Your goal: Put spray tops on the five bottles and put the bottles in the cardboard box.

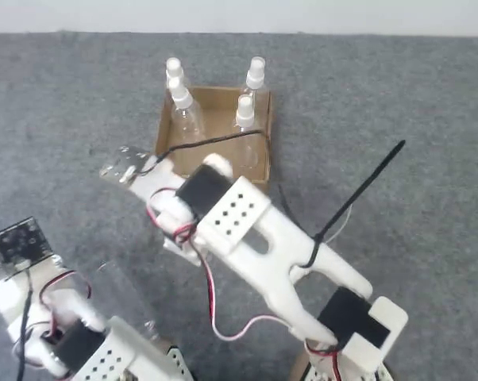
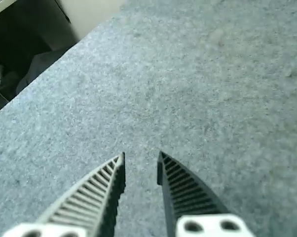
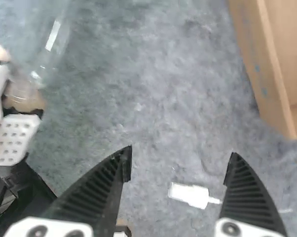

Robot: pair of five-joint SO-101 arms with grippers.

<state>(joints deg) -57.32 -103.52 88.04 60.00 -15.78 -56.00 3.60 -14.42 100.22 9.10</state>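
Observation:
The cardboard box (image 1: 215, 107) stands at the back middle of the grey carpet, with several clear bottles (image 1: 185, 115) upright in it, each with a white spray top. My right gripper (image 3: 179, 160) hovers open over the carpet beside the box (image 3: 267, 64). A loose white spray top (image 3: 190, 194) lies on the carpet below the gap between its fingers. A clear bottle without a top (image 3: 45, 39) lies farther off, by the left arm's base. My left gripper (image 2: 141, 159) points at bare carpet, narrowly open, with nothing between its fingers.
The right arm (image 1: 255, 230) stretches from the front right across the middle, up to the box's front edge. The left arm (image 1: 64, 325) is folded at the front left corner. A black cable tie (image 1: 366, 186) sticks out from the right arm.

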